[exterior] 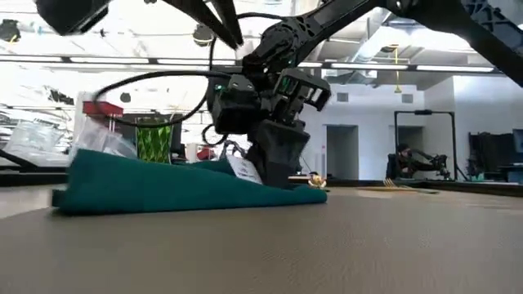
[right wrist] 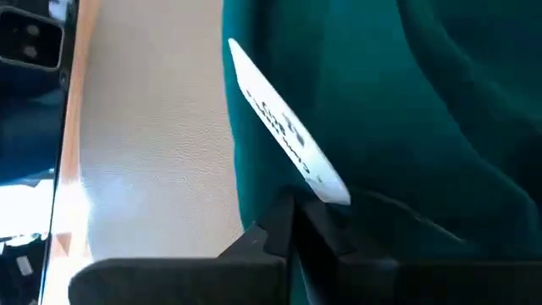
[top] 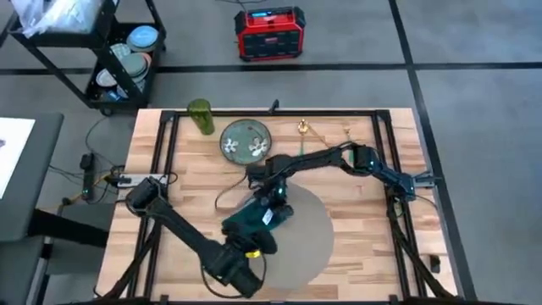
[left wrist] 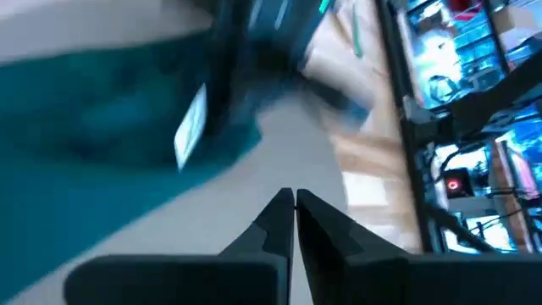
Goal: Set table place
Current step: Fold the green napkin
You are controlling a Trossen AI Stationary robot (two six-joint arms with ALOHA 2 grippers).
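A teal cloth napkin (top: 250, 222) with a white label (right wrist: 284, 131) lies bunched on the left part of the round grey placemat (top: 309, 229), at the middle of the wooden table (top: 356, 161). My right gripper (top: 275, 199) reaches in from the right, stands over the napkin's far end and is shut on it. Just off the napkin's near edge, my left gripper (top: 254, 246) hovers over the mat, shut (left wrist: 294, 202) and holding nothing. My right gripper pinches the napkin's edge (right wrist: 339, 222) right beside the white label, between its two fingers. The fingers (exterior: 278, 167) come from above and point down. The napkin (exterior: 163, 188) rests on the placemat, not lifted. One layer or several, I cannot tell.
At the table's far side are a green patterned plate (top: 246, 140), a green glass (top: 201, 117) standing upright and gold cutlery (top: 303, 129). The mat's right half (top: 318, 216) is bare. A black cart (top: 118, 59) and a red box (top: 269, 34) stand beyond the table.
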